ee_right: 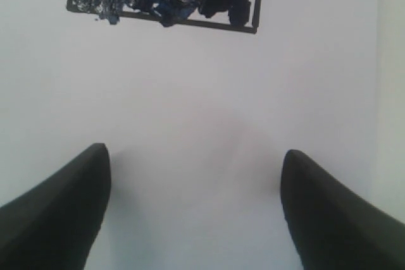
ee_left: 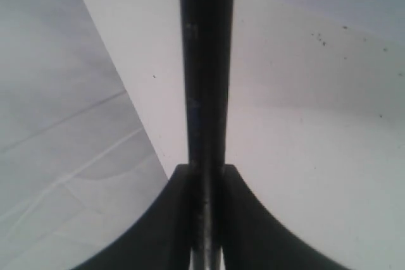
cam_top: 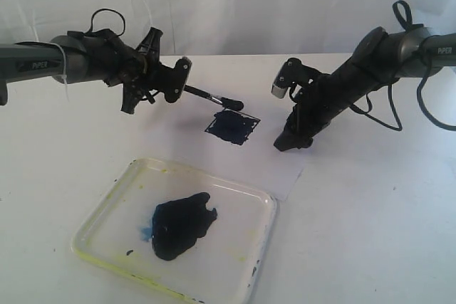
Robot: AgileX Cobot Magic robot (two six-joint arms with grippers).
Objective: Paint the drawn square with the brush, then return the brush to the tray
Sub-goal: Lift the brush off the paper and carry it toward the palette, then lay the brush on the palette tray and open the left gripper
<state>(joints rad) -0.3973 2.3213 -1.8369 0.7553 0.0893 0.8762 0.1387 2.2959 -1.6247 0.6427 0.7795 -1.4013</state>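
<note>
1. Tray (cam_top: pixel 114 226) with a dark paint puddle (cam_top: pixel 182 224) lay nearest.
2. Left gripper (cam_top: pixel 179 83) clamped the brush (cam_top: pixel 214 96), tip at the painted square's (cam_top: pixel 232 127) far edge.
3. Right gripper (cam_top: pixel 292 144), jaws apart, pointed down at the paper (cam_top: pixel 285 176) beside the square.

My exterior feed is bright and evenly lit, nearly washed out, so the white table (cam_top: pixel 370 233) blends into the backdrop (cam_top: pixel 249 5). Shadows there are faint and soft. My left wrist feed is blurry, the brush (ee_left: pixel 205 61) far too close for focus. The right wrist feed is greyer, the right end effector (ee_right: pixel 193 153) soft-edged.
</note>
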